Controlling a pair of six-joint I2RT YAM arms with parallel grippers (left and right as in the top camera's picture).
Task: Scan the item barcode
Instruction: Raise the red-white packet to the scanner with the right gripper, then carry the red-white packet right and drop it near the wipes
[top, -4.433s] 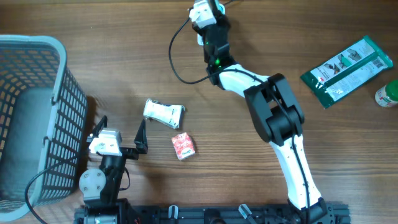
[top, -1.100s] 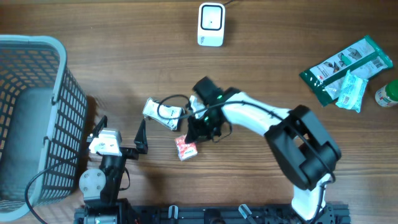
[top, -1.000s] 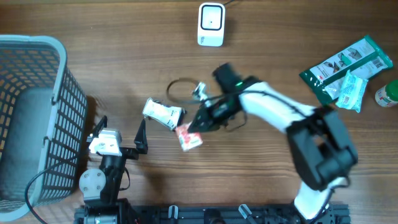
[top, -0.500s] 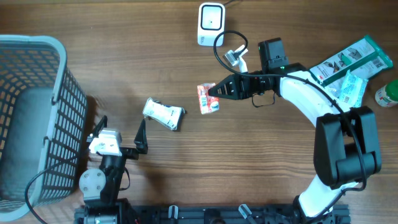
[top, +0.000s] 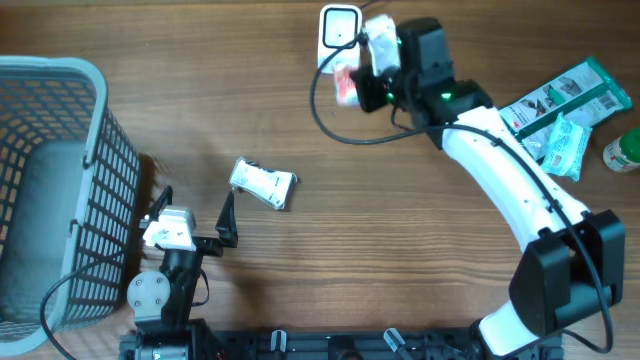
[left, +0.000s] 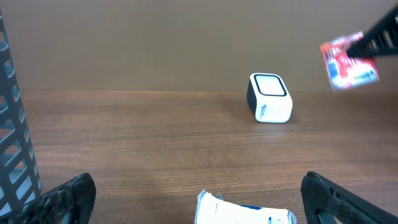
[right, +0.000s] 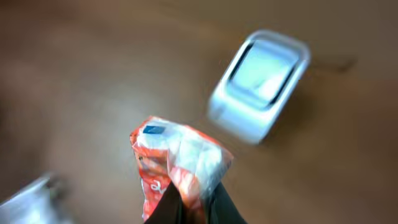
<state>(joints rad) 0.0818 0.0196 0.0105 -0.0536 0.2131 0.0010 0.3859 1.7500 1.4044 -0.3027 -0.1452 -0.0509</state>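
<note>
I'm seeing a mock shop checkout, set on a wooden bench (top: 180, 90): barcode scanner (top: 339, 38), grey shopping basket (top: 105, 170), packaged goods (top: 556, 110) off to the side.

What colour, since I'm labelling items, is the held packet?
The packet is red and white; left wrist view shows it best.

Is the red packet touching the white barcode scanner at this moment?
Apart. The left wrist view shows the red packet in the air, above and to the right of the white barcode scanner, with a plain gap between them.
</note>
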